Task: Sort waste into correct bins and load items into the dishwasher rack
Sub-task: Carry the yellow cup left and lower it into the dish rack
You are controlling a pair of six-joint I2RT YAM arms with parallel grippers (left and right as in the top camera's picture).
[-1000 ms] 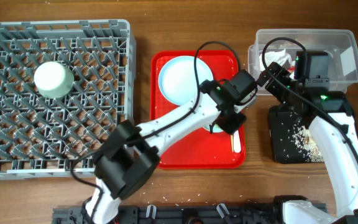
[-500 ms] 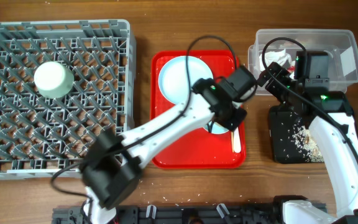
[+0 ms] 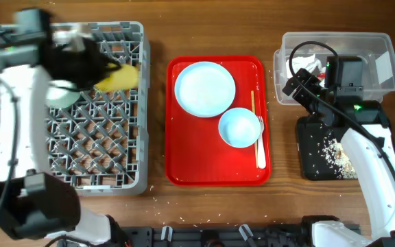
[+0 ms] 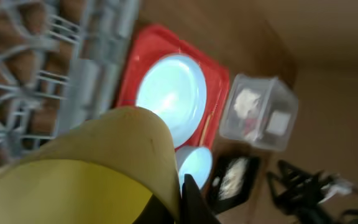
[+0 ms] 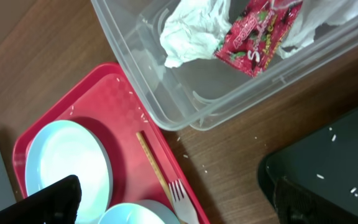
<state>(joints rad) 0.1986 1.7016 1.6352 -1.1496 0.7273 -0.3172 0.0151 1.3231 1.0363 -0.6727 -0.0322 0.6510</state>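
My left gripper point(image 3: 107, 71) is shut on the small yellow cup point(image 3: 122, 77) and holds it over the back right part of the grey dishwasher rack point(image 3: 19, 151). In the left wrist view the cup point(image 4: 92, 168) fills the lower left, with its wall between the jaws of the gripper point(image 4: 178, 205). A pale green bowl point(image 3: 60, 98) sits in the rack, partly hidden by the arm. The white plate point(image 3: 205, 89), pale blue bowl point(image 3: 239, 127), chopsticks point(image 3: 254, 110) and white fork point(image 3: 260, 149) lie on the red tray point(image 3: 184, 165). My right gripper point(image 3: 297, 88) is open and empty beside the clear tub point(image 3: 382, 48).
The clear tub point(image 5: 185, 93) holds the crumpled napkin point(image 5: 194, 28) and the red sauce packet point(image 5: 257, 34). The black tray point(image 3: 310, 158) in front of it holds rice crumbs point(image 3: 334, 151). A few crumbs lie on the wood near the table's front edge.
My left arm has swung from the red tray to the rack, carrying the yellow cup. The blue bowl is now uncovered. The right arm has not moved.
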